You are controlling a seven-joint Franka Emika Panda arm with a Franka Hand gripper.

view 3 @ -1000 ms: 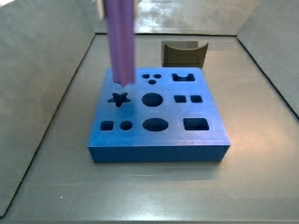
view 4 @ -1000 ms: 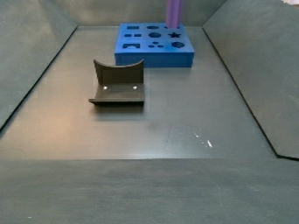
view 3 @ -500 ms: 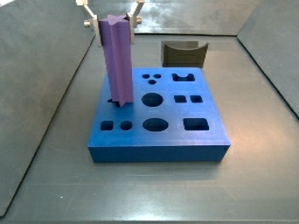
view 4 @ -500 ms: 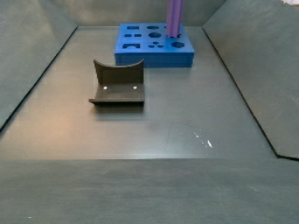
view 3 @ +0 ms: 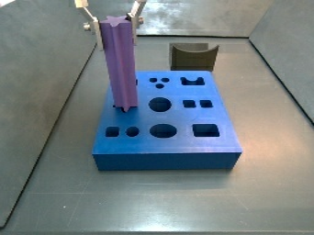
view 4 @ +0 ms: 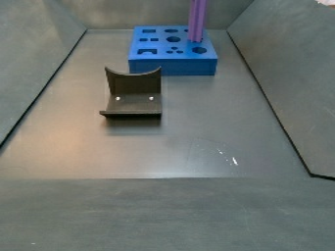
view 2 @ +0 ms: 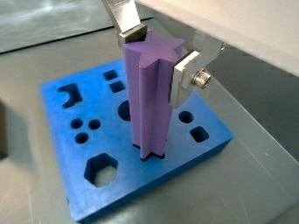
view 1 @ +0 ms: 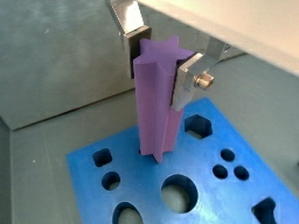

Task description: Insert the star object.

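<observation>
Standing upright between the 2 silver fingers (view 1: 131, 42), the star object (view 1: 159, 101) has its lower end just over a cutout of the blue block (view 2: 70, 191). The gripper (view 2: 160, 54) hovers around the prism's top; in both wrist views the plates sit just beside its ridged sides, slightly spread, and whether the pads touch it I cannot tell. In a side view the purple prism (view 3: 119, 62) rises above the block's (view 3: 166, 156) star hole, fingers flanking its tip. Well apart from the fingers, a dark brown notched block (view 4: 131, 93) lies on the grey floor (view 4: 197, 147).
</observation>
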